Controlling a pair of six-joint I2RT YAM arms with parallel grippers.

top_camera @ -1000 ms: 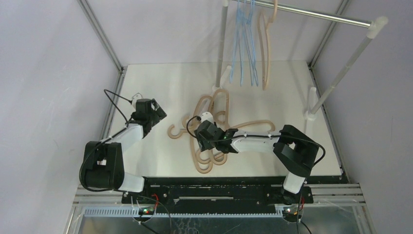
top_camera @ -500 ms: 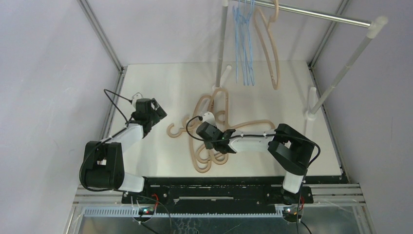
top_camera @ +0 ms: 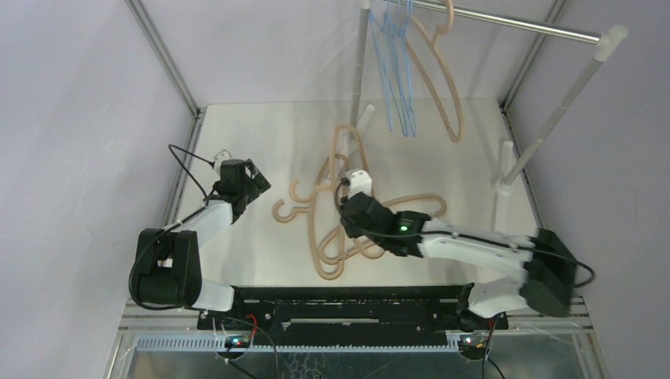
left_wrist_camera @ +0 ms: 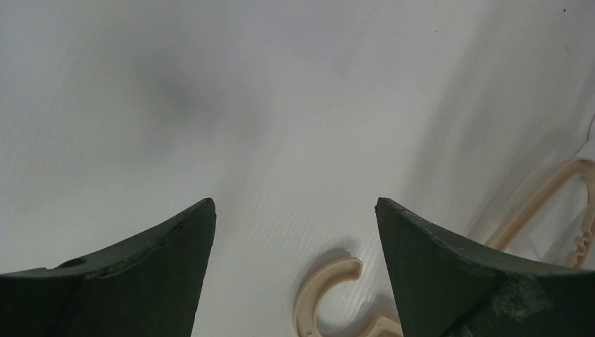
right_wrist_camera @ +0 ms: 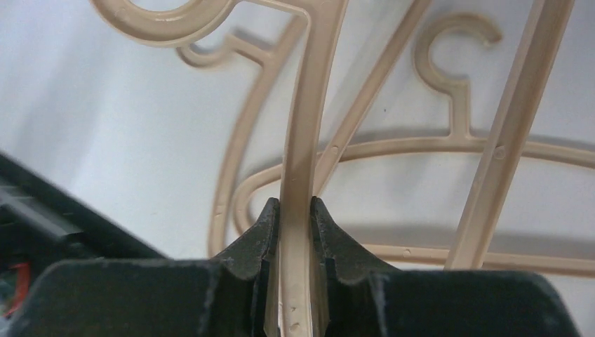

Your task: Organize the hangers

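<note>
Blue hangers (top_camera: 403, 118), one hung tan hanger (top_camera: 456, 133) on rail (top_camera: 513, 23); tan pile (top_camera: 324, 264) waits on counter (top_camera: 261, 134). My right gripper (right_wrist_camera: 295, 210) clamps a loose tan hanger (right_wrist_camera: 309, 126) (left gripper (left_wrist_camera: 295, 205) open, empty).

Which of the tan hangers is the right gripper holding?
The tan hanger whose bar stands clamped in the right gripper, as the right wrist view shows; the other tan hangers lie behind it, none gripped.
</note>
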